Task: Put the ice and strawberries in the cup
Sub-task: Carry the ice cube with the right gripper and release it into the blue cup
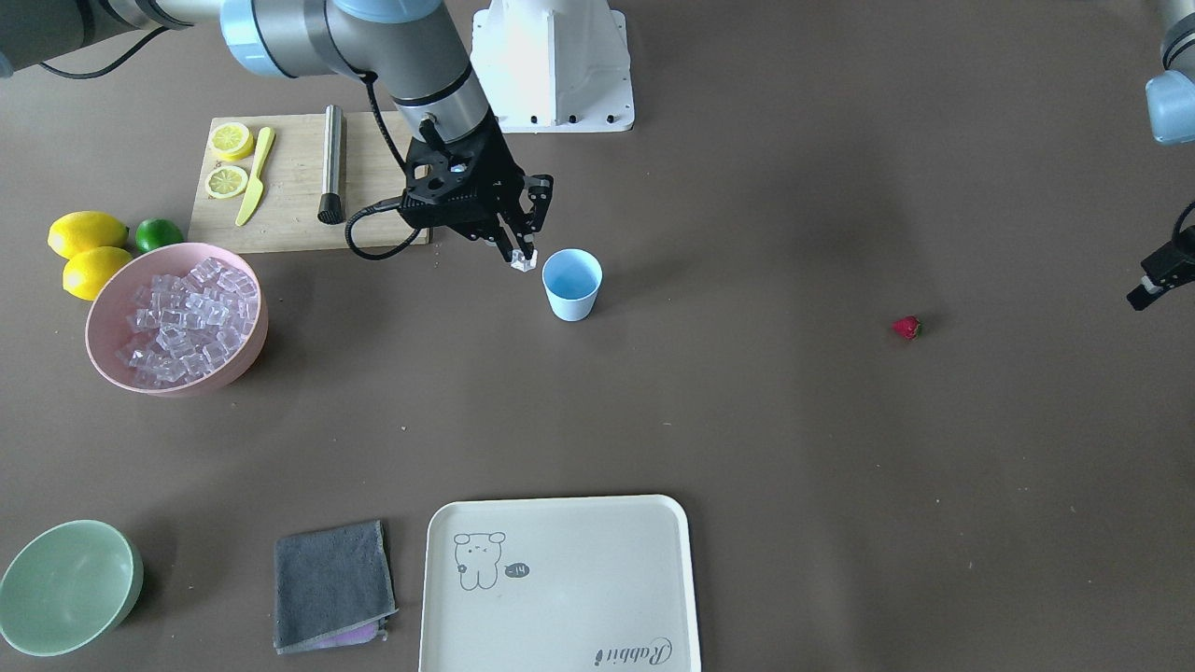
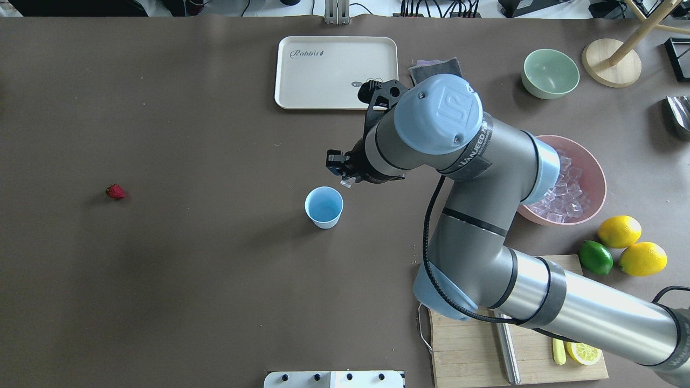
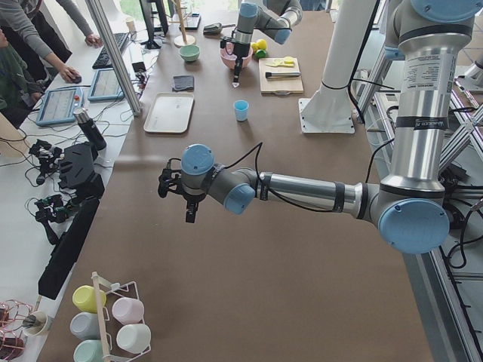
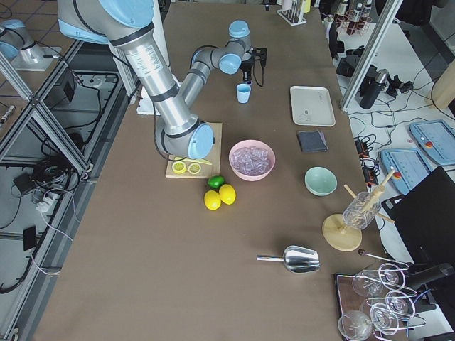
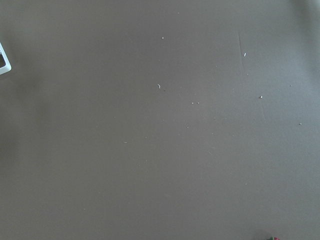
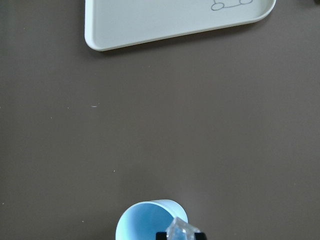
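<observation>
Over the table [image 1: 794,420], one ice cube [image 1: 524,264] is clamped in the right gripper's [image 1: 519,252] jaws beside the cup [image 1: 571,285] for dropping.

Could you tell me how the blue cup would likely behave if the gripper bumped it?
The cup looks empty and plastic, so probably light and easily shoved. It tapers to a narrower base, so a knock near the rim may tip it. On its side it would likely roll in an arc.

Even soft daylight, sharp, faint shadows
</observation>
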You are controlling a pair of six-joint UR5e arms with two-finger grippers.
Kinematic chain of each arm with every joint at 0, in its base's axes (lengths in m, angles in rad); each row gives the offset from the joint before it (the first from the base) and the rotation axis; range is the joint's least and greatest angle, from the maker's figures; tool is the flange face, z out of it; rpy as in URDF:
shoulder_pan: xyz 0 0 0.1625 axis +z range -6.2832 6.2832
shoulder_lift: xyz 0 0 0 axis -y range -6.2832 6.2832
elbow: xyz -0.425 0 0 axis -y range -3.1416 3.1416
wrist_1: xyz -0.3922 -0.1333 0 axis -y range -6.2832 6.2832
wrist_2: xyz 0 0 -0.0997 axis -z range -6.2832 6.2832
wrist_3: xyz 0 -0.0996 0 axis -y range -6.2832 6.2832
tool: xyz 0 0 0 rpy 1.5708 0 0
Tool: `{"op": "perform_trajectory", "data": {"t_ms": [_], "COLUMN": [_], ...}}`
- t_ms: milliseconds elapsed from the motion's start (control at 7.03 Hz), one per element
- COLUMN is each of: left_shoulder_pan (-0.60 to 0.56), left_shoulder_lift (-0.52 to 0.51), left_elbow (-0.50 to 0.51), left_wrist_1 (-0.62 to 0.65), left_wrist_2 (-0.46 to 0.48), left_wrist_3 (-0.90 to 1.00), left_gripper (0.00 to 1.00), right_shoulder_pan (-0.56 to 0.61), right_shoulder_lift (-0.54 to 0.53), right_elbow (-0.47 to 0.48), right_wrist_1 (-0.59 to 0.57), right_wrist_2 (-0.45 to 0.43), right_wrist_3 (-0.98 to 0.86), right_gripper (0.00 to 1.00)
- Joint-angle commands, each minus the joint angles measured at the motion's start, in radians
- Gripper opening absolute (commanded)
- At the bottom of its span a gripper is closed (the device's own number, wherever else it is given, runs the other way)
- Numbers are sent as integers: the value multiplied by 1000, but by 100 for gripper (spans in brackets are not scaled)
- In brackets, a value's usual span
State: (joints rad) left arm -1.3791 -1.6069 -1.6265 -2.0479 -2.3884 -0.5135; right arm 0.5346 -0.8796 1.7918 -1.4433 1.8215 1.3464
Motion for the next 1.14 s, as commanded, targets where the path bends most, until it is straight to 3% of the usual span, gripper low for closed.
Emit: {"op": "perform_trajectory", "data": {"t_ms": [0,427,569,711,995], "left_shoulder_pan": [0,0,0,0,0], "left_shoulder_lift": [7,9,5,2,-2], "left_elbow": [2,2,5,10,10], "left_wrist_1": [0,2,2,2,2], "left_wrist_2": [0,0,0,0,-2], "left_wrist_3": [3,4,4,4,4], "left_gripper": [97,97,97,97,97], "right_shoulder_pan": [-65,-79,-79,-77,-53], "right_shoulder_lift": [37,41,36,30,34], "right_elbow": [-130,-135,-134,-126,-92], "right_wrist_1": [126,129,120,120,69], "right_wrist_2": [-85,-83,-82,-82,-70], "right_wrist_3": [25,33,33,33,36], "right_gripper": [0,0,63,100,100]}}
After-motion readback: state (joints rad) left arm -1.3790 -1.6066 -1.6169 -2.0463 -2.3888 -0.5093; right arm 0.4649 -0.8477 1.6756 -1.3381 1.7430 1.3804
